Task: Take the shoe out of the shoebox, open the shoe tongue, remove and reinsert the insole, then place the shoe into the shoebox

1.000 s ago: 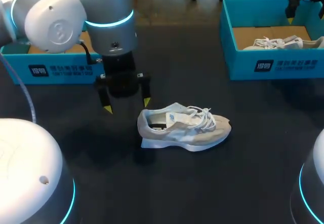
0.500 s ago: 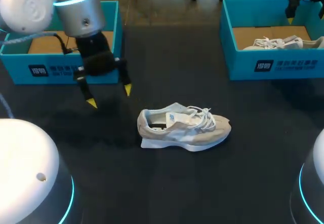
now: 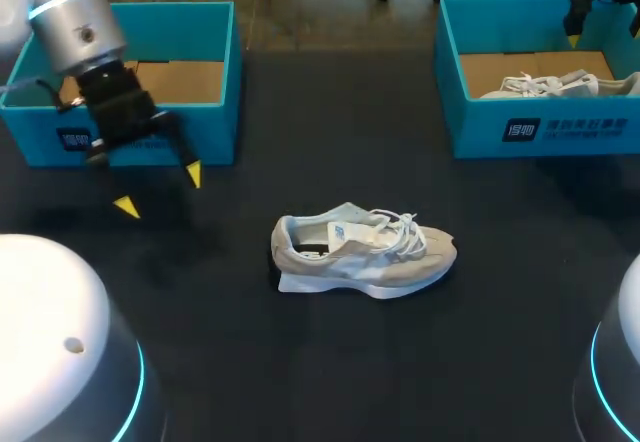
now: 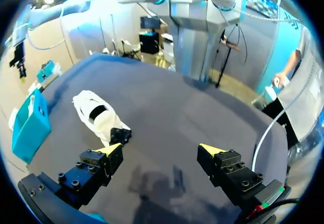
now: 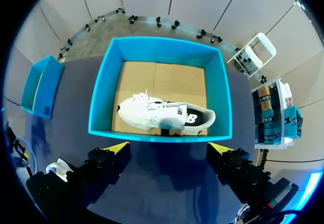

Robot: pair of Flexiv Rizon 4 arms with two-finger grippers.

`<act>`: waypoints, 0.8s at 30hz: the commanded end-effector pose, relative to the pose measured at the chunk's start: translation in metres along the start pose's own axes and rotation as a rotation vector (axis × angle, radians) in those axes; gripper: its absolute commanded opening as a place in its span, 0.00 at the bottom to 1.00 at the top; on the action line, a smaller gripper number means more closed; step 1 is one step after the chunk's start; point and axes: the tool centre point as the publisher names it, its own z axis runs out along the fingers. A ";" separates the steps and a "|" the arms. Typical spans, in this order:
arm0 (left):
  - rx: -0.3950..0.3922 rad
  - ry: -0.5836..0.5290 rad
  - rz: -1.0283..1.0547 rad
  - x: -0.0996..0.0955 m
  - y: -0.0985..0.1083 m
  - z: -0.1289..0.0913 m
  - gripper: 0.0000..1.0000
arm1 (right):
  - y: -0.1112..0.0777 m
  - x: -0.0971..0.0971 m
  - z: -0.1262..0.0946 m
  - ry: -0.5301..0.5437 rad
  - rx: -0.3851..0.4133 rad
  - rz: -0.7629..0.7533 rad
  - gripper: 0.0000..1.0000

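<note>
- The left shoebox (image 3: 214,97) stands with its cardboard floor bare, so I judge the shoe is already taken out of it.
- The left gripper (image 3: 160,189) hangs over the table (image 3: 330,382) just in front of that box. Its fingers are spread wide and hold nothing, well apart from the shoe.
- The shoe (image 3: 362,249) sits on its sole near the middle of the table, heel toward the left shoebox and toe toward the right one. No gripper touches it.
- Its mouth looks open and the laces loose. Whether the tongue is fully opened, or the insole has been out and back in, I cannot tell.
- At the least, putting the shoe back into a box is left to do.
- The right shoebox (image 3: 540,127) holds a second shoe (image 3: 560,84), sitting on its sole.
- The right gripper (image 5: 169,148) hovers above the near wall of that box, fingers spread and empty.
- The head view shows both boxes and the shoe together, so the gaps between them are plain.
- The left wrist view shows the shoe ahead of its own fingers and off to one side, not between them.
- The right wrist view looks straight down into the right shoebox and shows the whole of the second shoe, which the head view partly hides behind the box wall.
</note>
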 end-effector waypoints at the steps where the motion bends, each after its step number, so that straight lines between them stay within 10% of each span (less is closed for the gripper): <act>1: 0.087 -0.084 -0.002 0.019 0.009 0.006 1.00 | -0.001 0.000 0.000 0.000 -0.001 0.000 1.00; 24: 0.144 -0.183 -0.018 0.039 0.005 0.013 1.00 | -0.001 0.000 0.000 0.000 -0.001 0.000 1.00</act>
